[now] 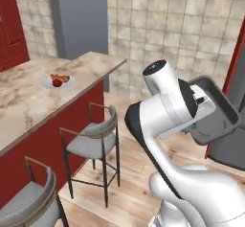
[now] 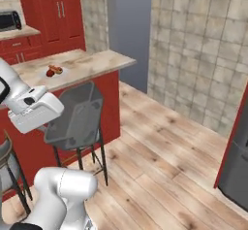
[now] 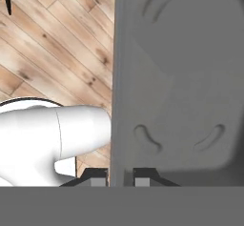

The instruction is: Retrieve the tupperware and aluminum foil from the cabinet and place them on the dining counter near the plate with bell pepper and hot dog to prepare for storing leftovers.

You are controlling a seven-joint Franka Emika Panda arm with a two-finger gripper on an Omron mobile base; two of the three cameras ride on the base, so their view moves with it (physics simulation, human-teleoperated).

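You have the tupperware out of the cabinet and in the air, so the first fetch looks done. It is carried by the gripper, whose fingers are pinched on one wall of the tub, one tip on each side of it in the hand view. The tub hangs over the wooden floor, just in front of the red base of the desk and beside a grey-seated stool, not yet over the marble top.

What is left, as I judge it: carry the tub to the desk and set it down near the plate, where the bell pepper and hot dog lie. Then you must go back for the aluminum foil, which I cannot find in these views.

On orientation: the tub is tipped onto its side instead of sitting level. In the right base view its closed underside faces the camera, and the hollow is turned away. It is rectangular, so it has a clear long axis. You will need to level it before setting it down.
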